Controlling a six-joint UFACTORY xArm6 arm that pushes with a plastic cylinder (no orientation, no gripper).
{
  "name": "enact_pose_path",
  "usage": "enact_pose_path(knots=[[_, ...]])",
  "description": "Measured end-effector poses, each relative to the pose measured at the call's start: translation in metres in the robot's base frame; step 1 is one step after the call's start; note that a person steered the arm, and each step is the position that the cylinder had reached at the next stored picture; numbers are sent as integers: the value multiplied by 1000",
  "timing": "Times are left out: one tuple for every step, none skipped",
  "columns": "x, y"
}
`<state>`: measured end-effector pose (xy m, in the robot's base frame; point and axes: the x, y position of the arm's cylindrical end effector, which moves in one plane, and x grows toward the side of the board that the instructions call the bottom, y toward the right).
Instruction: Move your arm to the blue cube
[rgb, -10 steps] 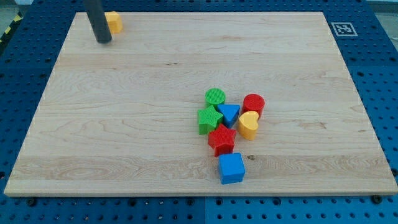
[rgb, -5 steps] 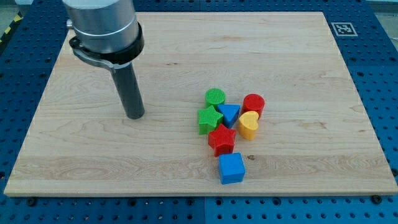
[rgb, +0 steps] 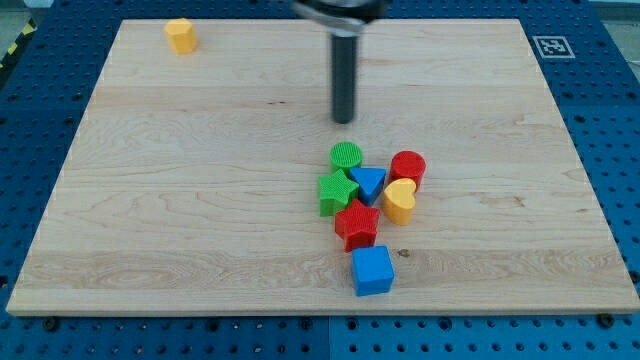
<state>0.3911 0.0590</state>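
In the camera view, a pale wooden surface (rgb: 200, 200) is seen lying on a blue perforated base (rgb: 610, 150). The dark rod is seen coming down from the view's top, and my tip (rgb: 344, 121) is set on the bare wood, just above the cluster of blocks and apart from them. No pincer is fitted to the arm, so no open or closed state can be told.

The blue cube (rgb: 373, 270) is found at the bottom of the group, just below the red star-shaped block (rgb: 357, 224), well apart from my tip. Above the star, a green block (rgb: 337, 192), a blue triangular block (rgb: 369, 183) and a yellow block (rgb: 399, 201) are packed closely together. A green cylinder (rgb: 346, 156) and a red cylinder (rgb: 408, 167) are placed at the cluster's top. The green cylinder is the block nearest to my tip.

A second yellow block (rgb: 180, 35) is seen alone near the view's top left corner. A black-and-white marker (rgb: 550, 46) is fixed at the top right corner
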Motion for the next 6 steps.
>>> enact_pose_path(knots=[[33, 86], [116, 123], [193, 99], [217, 53], [217, 53], [217, 27]])
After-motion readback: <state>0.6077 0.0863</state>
